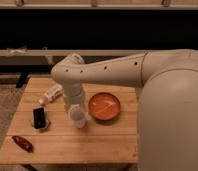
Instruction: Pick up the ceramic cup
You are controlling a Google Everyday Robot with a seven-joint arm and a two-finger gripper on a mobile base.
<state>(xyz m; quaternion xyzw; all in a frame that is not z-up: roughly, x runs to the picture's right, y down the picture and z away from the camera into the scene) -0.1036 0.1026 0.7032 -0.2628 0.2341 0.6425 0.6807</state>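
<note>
The ceramic cup (80, 119) is a small pale white round cup near the middle of the wooden table (92, 142), just left of the orange bowl (104, 106). My gripper (76, 111) points down from the white arm (107, 70), which reaches in from the right. The gripper is right over the cup and overlaps its top. I cannot tell whether the cup stands on the table or is lifted a little above it.
A white bottle with a label (52, 93) lies at the back left of the table. A black object (39, 118) stands left of the cup. A dark red packet (23, 143) lies at the front left corner. A dark shelf runs behind the table.
</note>
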